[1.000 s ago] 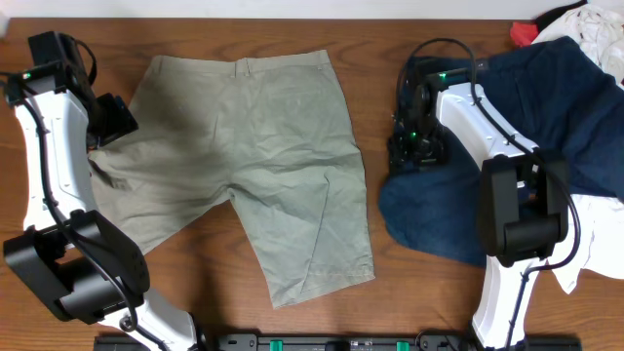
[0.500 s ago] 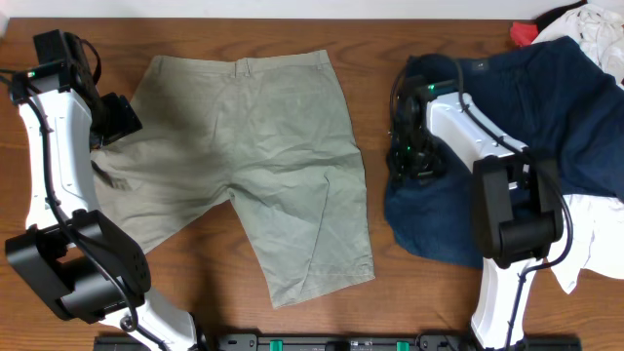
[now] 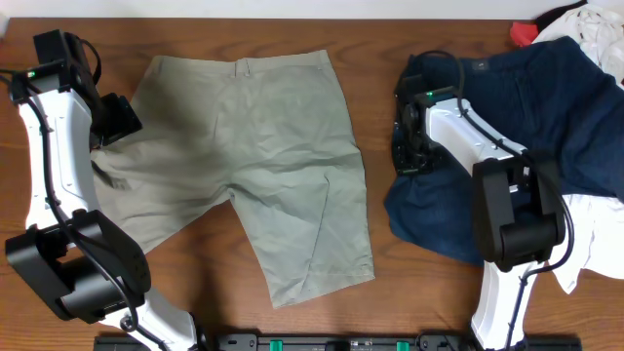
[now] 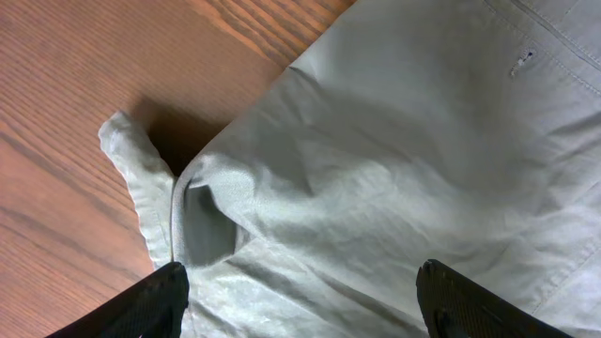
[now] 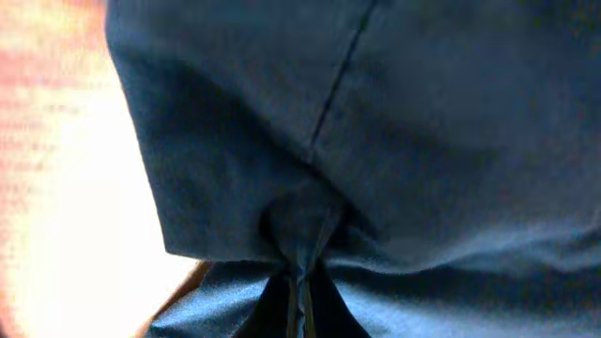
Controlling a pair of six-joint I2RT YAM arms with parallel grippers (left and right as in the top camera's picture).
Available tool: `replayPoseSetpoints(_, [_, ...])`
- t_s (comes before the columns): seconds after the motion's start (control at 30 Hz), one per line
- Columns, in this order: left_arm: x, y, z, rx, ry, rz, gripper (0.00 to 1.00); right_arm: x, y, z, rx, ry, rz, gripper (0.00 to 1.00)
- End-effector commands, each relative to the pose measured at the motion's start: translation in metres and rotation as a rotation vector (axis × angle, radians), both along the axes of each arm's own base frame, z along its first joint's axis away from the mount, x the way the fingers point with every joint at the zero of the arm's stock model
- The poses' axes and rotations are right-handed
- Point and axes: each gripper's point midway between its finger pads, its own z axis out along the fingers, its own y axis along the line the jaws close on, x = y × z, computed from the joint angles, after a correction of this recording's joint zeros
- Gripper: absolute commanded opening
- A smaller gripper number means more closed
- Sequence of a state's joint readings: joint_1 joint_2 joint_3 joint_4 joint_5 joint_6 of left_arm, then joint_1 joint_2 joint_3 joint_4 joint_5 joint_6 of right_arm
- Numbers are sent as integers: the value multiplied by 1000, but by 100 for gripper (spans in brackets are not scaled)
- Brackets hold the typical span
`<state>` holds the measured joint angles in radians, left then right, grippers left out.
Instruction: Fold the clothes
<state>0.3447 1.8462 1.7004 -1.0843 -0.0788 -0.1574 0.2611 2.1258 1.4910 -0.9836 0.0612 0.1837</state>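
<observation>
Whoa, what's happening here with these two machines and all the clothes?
Two robot arms are handling laundry on a wooden table. The khaki shorts they are meant to fold lie spread flat, wrinkled and not yet folded. The left end effector hovers open over the shorts' left edge, holding nothing. The right end effector is clamped shut on a fold of the dark navy garment lying to the side.

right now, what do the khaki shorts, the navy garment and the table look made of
Khaki shorts: matte woven cloth, likely cotton; fine creases, stitched seams. Navy garment: matte weave, fibre unclear; stitched seam. Table: wood or wood-look laminate; streaky grain.
</observation>
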Motion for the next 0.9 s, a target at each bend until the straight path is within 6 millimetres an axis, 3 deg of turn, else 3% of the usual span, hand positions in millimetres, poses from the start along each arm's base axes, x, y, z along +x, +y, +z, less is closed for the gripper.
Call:
replayPoseSetpoints(0.0, [-1,-1,2,7,1,-3,79,6,-19,-9,-61,-22,-53,1])
replayPoseSetpoints(0.1, [-1,-1,2,7,1,-3,79,16,-35,-4,-57,-39,-101,1])
replayPoseSetpoints(0.2, [-1,-1,2,7,1,-3,79,30,-62,16,-51,-68,-175,1])
replayPoseSetpoints(0.3, [-2,0,2,8,1,-3,79,51,-100,58,-41,-146,-265,1])
replayPoseSetpoints(0.47, [-1,0,2,8,1,-3,79,69,-176,157,-43,-341,-424,1])
replayPoseSetpoints(0.6, [-1,-1,2,7,0,-4,80,50,-235,223,-74,-458,-553,1])
replayPoseSetpoints(0.67, [0,-4,2,-11,-6,-9,79,33,-265,244,-98,-495,-635,1])
replayPoseSetpoints(0.77, [2,-7,1,-29,-14,-14,79,2,-316,259,-135,-534,-822,1])
replayPoseSetpoints(0.87, [1,-7,1,-30,-14,-14,79,-25,-356,258,-123,-545,-978,1])
